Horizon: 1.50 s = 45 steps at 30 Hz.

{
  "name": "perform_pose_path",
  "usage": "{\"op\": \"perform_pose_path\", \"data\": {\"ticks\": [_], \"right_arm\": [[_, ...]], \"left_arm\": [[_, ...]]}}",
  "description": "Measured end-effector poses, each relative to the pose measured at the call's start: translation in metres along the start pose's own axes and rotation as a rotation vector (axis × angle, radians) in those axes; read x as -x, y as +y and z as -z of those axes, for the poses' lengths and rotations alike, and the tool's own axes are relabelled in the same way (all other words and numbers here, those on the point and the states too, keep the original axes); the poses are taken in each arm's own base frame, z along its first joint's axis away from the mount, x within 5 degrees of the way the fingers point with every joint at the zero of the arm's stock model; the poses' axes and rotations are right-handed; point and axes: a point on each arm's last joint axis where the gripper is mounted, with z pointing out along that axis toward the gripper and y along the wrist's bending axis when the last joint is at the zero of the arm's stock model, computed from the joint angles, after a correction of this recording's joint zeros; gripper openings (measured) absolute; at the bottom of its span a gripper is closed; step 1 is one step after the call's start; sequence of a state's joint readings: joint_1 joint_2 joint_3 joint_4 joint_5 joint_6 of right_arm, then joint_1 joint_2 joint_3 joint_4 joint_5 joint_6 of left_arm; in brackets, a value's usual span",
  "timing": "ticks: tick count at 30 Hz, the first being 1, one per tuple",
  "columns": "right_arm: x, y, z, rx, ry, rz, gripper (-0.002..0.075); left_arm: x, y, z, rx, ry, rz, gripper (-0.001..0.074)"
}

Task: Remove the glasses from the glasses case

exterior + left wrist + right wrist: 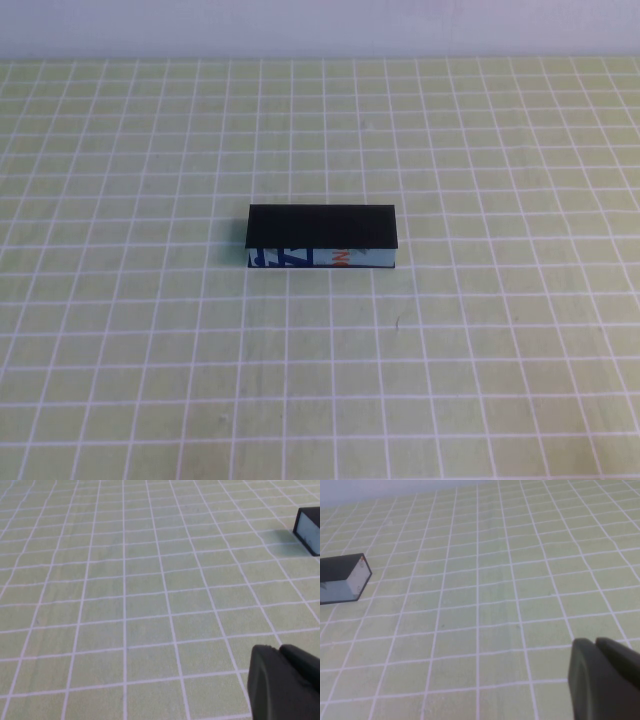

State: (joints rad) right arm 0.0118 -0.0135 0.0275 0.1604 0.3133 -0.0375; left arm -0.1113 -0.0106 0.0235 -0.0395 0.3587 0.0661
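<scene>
The glasses case (pixel 323 237) lies closed in the middle of the table, its matte black flap on top and its light-blue printed front facing me. One end of it shows in the left wrist view (pixel 309 530) and the other end in the right wrist view (pixel 342 577). The glasses are hidden. Neither arm shows in the high view. My left gripper (pixel 280 649) is shut and empty, low over the mat, well away from the case. My right gripper (pixel 595 641) is shut and empty too, far from the case on the other side.
A yellow-green mat with a white grid (pixel 480 350) covers the table. A pale wall (pixel 320 25) runs along the far edge. Nothing else stands on the mat.
</scene>
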Motion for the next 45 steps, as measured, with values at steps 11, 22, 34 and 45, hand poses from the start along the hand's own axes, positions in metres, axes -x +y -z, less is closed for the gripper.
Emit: {"op": "perform_pose_path", "data": {"ticks": [11,22,34,45], "right_arm": [[0.0,0.0,0.0,0.0,0.0,0.0,-0.0018],[0.0,0.0,0.0,0.0,0.0,0.0,-0.0018],[0.0,0.0,0.0,0.0,0.0,0.0,-0.0018],[0.0,0.0,0.0,0.0,0.0,0.0,-0.0018]], "left_arm": [[0.002,0.0,0.0,-0.005,-0.026,0.02,-0.0004],[0.027,0.0,0.004,-0.081,-0.3,0.497,-0.0004],[0.103,-0.021,-0.026,-0.231,0.28,0.388,-0.0004],[0.203,-0.047,-0.17,-0.65,0.486,0.186,-0.0004]]}}
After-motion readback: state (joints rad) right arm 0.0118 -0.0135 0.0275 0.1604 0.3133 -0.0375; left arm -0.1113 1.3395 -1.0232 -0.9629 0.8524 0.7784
